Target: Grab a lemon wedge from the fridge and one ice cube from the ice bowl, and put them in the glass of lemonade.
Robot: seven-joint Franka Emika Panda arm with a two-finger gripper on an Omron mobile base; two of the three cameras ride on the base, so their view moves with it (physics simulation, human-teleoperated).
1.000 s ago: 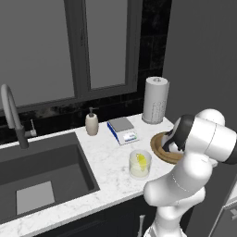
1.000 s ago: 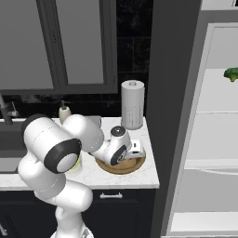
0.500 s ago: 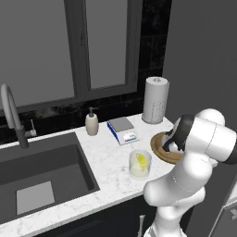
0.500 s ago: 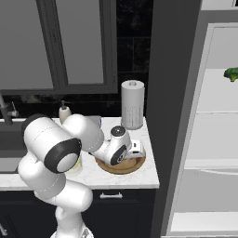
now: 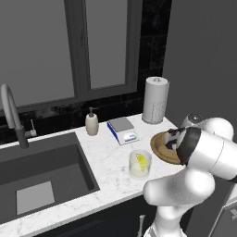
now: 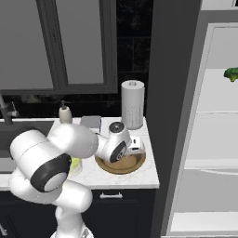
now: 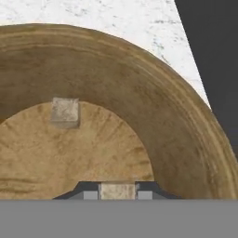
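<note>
The jaws pinch an ice cube point(image 7: 117, 190), the gripper point(image 7: 117, 191) held low over the floor of the ice bowl point(image 7: 153, 107). A second ice cube point(image 7: 65, 111) lies on the bowl's floor, apart from the held one. The bowl sits on the counter point(image 5: 109, 159) near the glass of lemonade point(image 5: 140, 164), where a lemon wedge point(image 5: 141, 160) shows. The fridge point(image 6: 218, 139) stands open to the right.

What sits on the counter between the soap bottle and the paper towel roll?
A small kitchen scale sits between the soap bottle and the paper towel roll, clearest in the left base view.
</note>
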